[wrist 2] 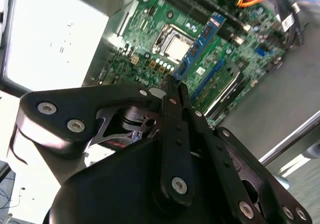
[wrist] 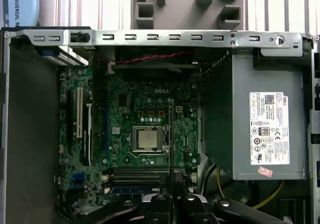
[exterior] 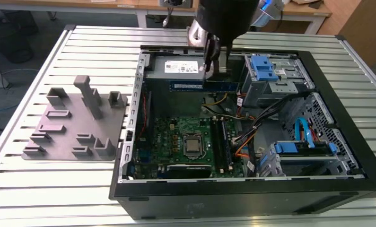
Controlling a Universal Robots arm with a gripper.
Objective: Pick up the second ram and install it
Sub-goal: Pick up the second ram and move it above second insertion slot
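While the stick hangs in the air: pick-up looks done, seating not yet done.
Fixture plate [exterior: 74, 124]: grey, on the slatted table [exterior: 23, 189] at the exterior view's left, beside the open case [exterior: 238, 191], well apart from the arm.
Motherboard [exterior: 178, 135]: lies flat inside the case, processor in its socket [wrist: 148, 139].
Second ram [exterior: 194, 86]: blue-green, level, lifted clear above the case interior, touching no slot; in the first wrist view it shows edge-on [wrist: 171, 134] over the board.
Gripper [exterior: 212, 71]: narrow, its 2 fingers [wrist 2: 169, 96] pinched near the middle of the stick [wrist 2: 200, 43].
Memory slots [exterior: 222, 142]: long and dark beside the socket; whether 1 is already filled, I cannot tell.
Drive bays [exterior: 270, 71]: blue-tabbed, at the exterior view's right.
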